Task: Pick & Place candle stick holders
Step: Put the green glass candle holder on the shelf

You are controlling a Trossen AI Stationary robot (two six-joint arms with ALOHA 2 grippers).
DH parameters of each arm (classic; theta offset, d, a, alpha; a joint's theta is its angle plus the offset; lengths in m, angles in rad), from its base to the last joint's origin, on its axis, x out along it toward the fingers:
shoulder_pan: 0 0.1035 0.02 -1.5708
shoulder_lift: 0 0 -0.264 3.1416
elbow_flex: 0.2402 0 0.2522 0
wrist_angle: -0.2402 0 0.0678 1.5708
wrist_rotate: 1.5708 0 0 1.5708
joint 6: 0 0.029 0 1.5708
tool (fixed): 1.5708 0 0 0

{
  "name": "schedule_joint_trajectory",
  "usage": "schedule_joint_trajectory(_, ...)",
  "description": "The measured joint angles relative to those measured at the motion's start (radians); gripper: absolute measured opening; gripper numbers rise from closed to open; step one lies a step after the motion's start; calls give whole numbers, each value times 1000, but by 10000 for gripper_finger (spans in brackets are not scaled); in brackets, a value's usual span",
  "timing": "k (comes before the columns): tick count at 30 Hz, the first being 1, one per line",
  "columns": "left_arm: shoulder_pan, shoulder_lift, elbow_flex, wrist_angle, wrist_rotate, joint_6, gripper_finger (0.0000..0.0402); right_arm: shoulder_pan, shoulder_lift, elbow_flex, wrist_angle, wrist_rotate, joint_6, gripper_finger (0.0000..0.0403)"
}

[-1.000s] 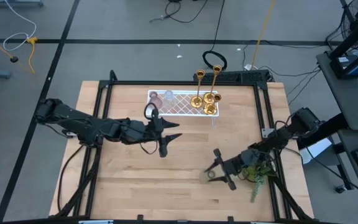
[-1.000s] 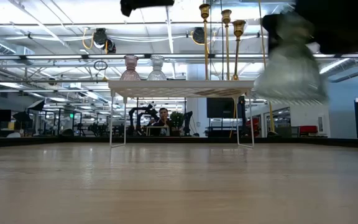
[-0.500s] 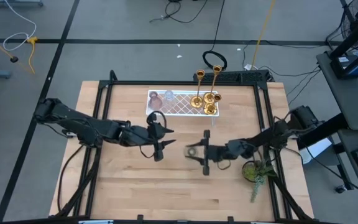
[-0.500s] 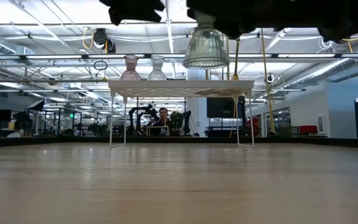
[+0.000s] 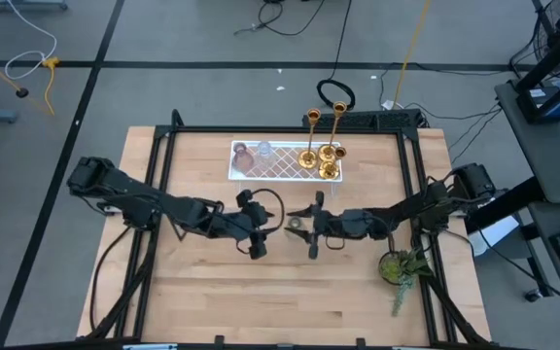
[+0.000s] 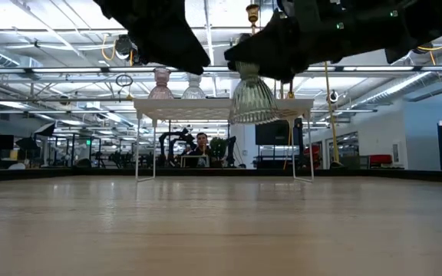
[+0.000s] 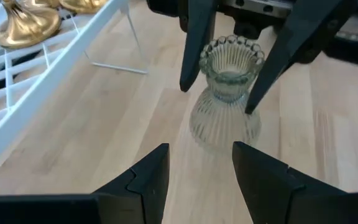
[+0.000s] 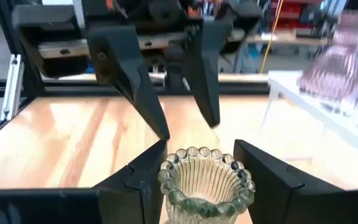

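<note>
Above mid-table, your right gripper (image 5: pixel 311 225) grips the green glass cup (image 6: pixel 253 96) in the air, facing the spread-fingered left gripper (image 5: pixel 261 226). Already on the white tray (image 5: pixel 282 175): three gold candlesticks (image 5: pixel 321 158), pink cup (image 6: pixel 161 83), clear cup (image 6: pixel 193 84). Only this cup remains.

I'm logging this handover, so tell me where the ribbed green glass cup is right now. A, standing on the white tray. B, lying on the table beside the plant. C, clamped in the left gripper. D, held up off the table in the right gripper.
D: the green glass cup hangs clear of the table, gripped at its neck by the right gripper, while the left gripper faces it, open and not touching.
</note>
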State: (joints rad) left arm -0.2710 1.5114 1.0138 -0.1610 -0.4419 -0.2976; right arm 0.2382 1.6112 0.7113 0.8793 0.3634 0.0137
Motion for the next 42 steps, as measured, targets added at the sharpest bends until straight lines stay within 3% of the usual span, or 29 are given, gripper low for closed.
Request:
schedule_joint_trajectory(7, -2, 25, 0, 3, -2, -48, 182, -8, 0, 0, -158, 2, 114, 183)
schedule_joint_trajectory(12, -7, 23, 0, 1, -5, -52, 182, -15, 0, 0, -244, 3, 168, 164)
schedule_joint_trajectory(20, -6, 22, 0, 1, -5, -55, 182, -41, 17, 0, -301, 2, 226, 186)
schedule_joint_trajectory(28, -6, 22, 0, 0, -5, -72, 182, -80, 71, 3, -284, -11, 231, 168)
schedule_joint_trajectory(42, -6, 23, 0, -18, -22, -52, 182, -77, 14, 0, -230, -79, 86, 249)
